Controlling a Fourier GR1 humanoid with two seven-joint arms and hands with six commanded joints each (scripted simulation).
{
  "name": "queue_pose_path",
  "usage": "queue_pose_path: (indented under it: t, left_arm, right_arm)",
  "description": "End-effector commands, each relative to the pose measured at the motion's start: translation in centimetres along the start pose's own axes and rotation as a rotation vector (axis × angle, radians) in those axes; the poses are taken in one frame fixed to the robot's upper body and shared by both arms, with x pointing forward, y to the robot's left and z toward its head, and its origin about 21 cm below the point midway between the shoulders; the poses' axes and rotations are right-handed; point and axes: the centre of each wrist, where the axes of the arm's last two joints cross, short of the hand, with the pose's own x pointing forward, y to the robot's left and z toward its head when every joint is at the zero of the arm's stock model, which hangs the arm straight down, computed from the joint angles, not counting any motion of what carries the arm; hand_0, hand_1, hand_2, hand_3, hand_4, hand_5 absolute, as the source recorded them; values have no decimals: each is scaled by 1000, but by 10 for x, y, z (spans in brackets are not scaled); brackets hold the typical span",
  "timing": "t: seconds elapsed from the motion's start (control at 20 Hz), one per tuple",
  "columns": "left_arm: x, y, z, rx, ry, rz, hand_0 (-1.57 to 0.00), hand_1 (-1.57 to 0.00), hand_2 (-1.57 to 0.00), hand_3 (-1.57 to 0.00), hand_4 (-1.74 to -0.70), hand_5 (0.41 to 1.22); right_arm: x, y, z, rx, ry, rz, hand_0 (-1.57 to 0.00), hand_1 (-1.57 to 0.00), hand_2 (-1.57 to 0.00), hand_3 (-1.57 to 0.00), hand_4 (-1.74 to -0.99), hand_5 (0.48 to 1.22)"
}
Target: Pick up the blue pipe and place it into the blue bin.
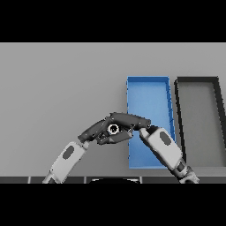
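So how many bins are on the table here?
2: the blue bin right of centre, partly covered by the right arm, and a dark bin beside it, further right.

No text, label, brand, number or sign can be read anywhere: the blue bin (149,95), the dark bin (198,80), the table (62,88) and the arms all show plain, unmarked surfaces

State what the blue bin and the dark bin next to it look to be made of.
Blue bin: probably moulded plastic, given its even blue colour, thin straight walls and matte, glare-free look. Dark bin: a thin black rim around a flat grey floor, likely plastic or painted metal; the look cannot settle which.
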Motion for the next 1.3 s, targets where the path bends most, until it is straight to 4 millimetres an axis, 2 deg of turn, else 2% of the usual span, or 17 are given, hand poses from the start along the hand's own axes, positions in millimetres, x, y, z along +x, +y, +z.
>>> queue_pose_path:
  t: [0.0, 0.05, 0.1, 0.2, 0.35, 0.5, 0.7, 0.85, 0.95, 1.1, 1.2, 1.25]
  left_arm:
    - [-1, -2, 0, -34, 9, -35, -740, -693, -625, -682, -1307, 1221]
    - [-2, -2, -2, -52, 20, -62, -592, -554, -500, -546, -1216, 1221]
    - [-3, -3, 1, -66, 12, -80, -473, -443, -399, -436, -1143, 1187]
    - [-6, 0, 4, -65, 3, -99, -303, -283, -255, -279, -1041, 1020]
    - [-8, 2, 5, -50, 97, -119, -154, -145, -130, -142, -942, 785]
    - [-7, 4, 5, -36, 121, -128, -79, -74, -66, -72, -889, 664]
    - [-10, 4, 7, -20, 139, -86, -32, -30, -27, -29, -889, 587]
    - [-8, 0, 1, -13, 141, -79, -16, -15, -13, -14, -896, 562]
    - [-9, 2, 4, -12, 171, -69, -10, -9, -8, -9, -901, 548]
    - [-11, 1, 6, -18, 190, -61, -4, -4, -4, -4, -914, 524]
    - [-12, -3, 6, -28, 202, -53, -3, -2, -2, -2, -915, 507]
    - [-10, -3, 5, -36, 199, -51, -2, -2, -1, -2, -917, 504]
  right_arm:
    - [0, 2, -1, 7, 13, -2, -1552, -1551, -1552, -1544, -1488, 1194]
    - [1, 1, -4, 5, 42, 9, -1556, -1555, -1556, -1549, -1490, 1199]
    - [3, 3, -3, 13, 44, 12, -1559, -1558, -1559, -1554, -1491, 1204]
    - [2, 5, -3, 18, 22, 5, -1563, -1563, -1563, -1560, -1493, 1210]
    - [1, 3, -3, 15, -33, 13, -1567, -1567, -1567, -1565, -1496, 1215]
    - [2, 3, -2, 19, -40, 32, -1569, -1569, -1569, -1568, -1495, 1218]
    - [-2, 3, -4, 20, -35, 7, -1570, -1570, -1570, -1570, -1490, 1220]
    - [7, 0, -5, -8, -20, -20, -1571, -1571, -1571, -1570, -1489, 1220]
    - [13, -2, -4, -12, -50, -81, -1571, -1571, -1571, -1571, -1491, 1221]
    - [33, -14, -2, -14, -54, -149, -1571, -1571, -1571, -1571, -1613, 1221]
    - [55, -28, -1, -43, -81, -207, -1571, -1571, -1571, -1571, -1659, 1221]
    - [71, -35, 1, -60, -103, -230, -1571, -1571, -1571, -1571, -1675, 1194]
